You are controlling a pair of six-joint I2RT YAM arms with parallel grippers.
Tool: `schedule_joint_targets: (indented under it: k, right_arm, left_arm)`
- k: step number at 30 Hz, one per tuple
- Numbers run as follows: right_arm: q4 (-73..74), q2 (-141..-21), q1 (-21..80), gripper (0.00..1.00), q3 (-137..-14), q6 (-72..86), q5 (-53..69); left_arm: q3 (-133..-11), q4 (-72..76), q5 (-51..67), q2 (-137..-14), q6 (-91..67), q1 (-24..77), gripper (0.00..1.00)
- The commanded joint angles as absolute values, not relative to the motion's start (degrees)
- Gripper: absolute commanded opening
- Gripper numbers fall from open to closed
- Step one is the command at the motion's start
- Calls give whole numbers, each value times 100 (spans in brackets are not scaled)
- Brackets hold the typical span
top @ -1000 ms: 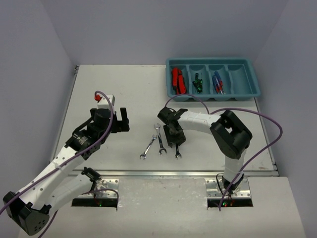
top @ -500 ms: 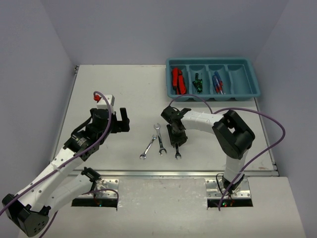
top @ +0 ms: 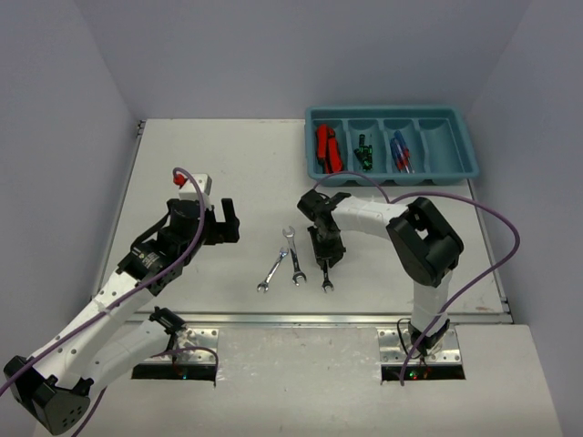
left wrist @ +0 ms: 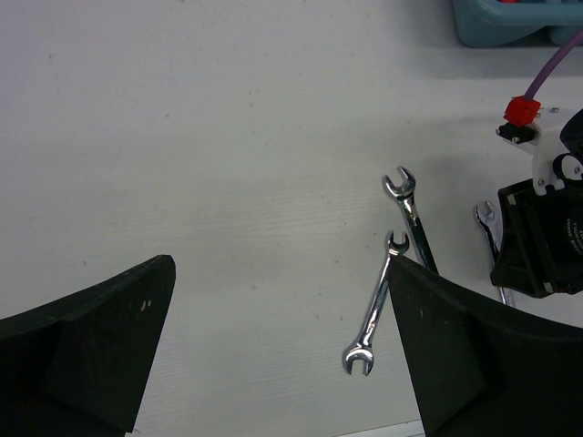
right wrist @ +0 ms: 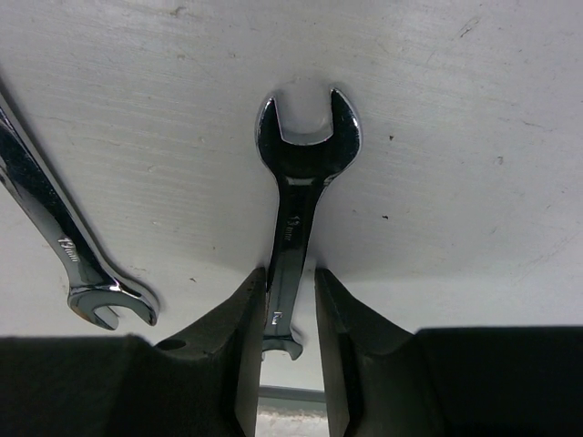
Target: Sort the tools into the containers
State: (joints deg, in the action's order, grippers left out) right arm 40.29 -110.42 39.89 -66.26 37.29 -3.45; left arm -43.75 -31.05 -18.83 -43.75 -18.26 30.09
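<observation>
Left arm reaches from the near-left corner up and inward, elbow low. The left gripper (top: 231, 223) hangs over bare table (top: 228, 155) left of the wrenches, holding nothing. In the left wrist view its fingers (left wrist: 86, 350) are spread wide.

Right arm rises from its base, folds at the elbow and stretches left. Its wrist is turned down so the right gripper (top: 326, 259) sits low over the right wrench (top: 327, 282). In the right wrist view the fingers (right wrist: 239, 350) are drawn in narrow on either side of that wrench's shank (right wrist: 293, 218). The wrench lies flat on the table. One pad touches it, the other is very close. Cannot tell if it is truly pinched.

Count on the table: three silver wrenches, all near the front edge between the arms.
- The left wrench (top: 271, 272) lies slanted.
- The middle wrench (top: 293, 254) is just beside it, their ends nearly meeting.
- The right wrench is a little apart, partly under the gripper.

One teal tray (top: 473, 157) sits at the far right of the table, well apart from the wrenches, with four compartments side by side.
- The leftmost compartment holds red-and-black folding knives (top: 326, 148), apparently two.
- The second holds a small black/green screwdriver (top: 364, 153); count unclear.
- The third holds blue-handled screwdrivers (top: 401, 153), about two.
</observation>
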Motion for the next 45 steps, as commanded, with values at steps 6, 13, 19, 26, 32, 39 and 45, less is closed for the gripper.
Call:
schedule_joint_targets:
  k: [6, 13, 19, 26, 32, 39, 45]
  right_arm:
    - [3281, -11725, 3876, 19, -6514, 3297, -925]
    - [3264, -11322, 3885, 0, -6468, 2972, -1076]
    - [3597, -10714, 3851, 0, -6661, 2719, -1198]
    - [3982, -10181, 3672, 0, -6923, 2494, -1466]
    - [4300, -9734, 3210, 0, -7396, 2092, -1635]
    - [4590, -9670, 2061, 0, -8369, 1288, -2160]
    - [4562, -10226, 1141, 0, -9612, 544, -2818]
  left_arm:
    - [-4386, -2810, -1837, -4365, -1758, 3023, 100]
    - [-4386, -2806, -1825, -4377, -1749, 3029, 100]
    - [-4386, -2832, -1847, -4410, -1740, 3021, 100]
    - [-4394, -2856, -1994, -4364, -1762, 3023, 100]
    - [-4397, -2876, -2057, -4379, -1784, 3024, 100]
    - [-4395, -2878, -2022, -4298, -1793, 3017, 100]
    - [-4385, -2856, -1915, -4298, -1801, 3041, 100]
